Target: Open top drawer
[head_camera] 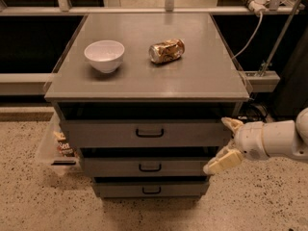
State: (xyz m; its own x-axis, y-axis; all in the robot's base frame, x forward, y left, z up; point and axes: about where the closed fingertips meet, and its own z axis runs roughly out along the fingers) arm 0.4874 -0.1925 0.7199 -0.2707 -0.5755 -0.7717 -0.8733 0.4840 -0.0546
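Observation:
The top drawer (106, 134) is the widest grey front of three under the grey cabinet top, with a small black loop handle (149, 133) at its centre. It sits flush with a dark gap above it. My gripper (225, 143) reaches in from the right at the drawer's right end, level with the top and middle drawers. Its two cream fingers are spread apart and hold nothing. It is well to the right of the handle and does not touch it.
A white bowl (104, 56) and a crushed can (167, 50) lie on the cabinet top (192, 76). The middle drawer (110, 167) and bottom drawer (120, 189) are below. A clear bin with snack packs (55, 147) stands at the left. Cables hang at the right (250, 28).

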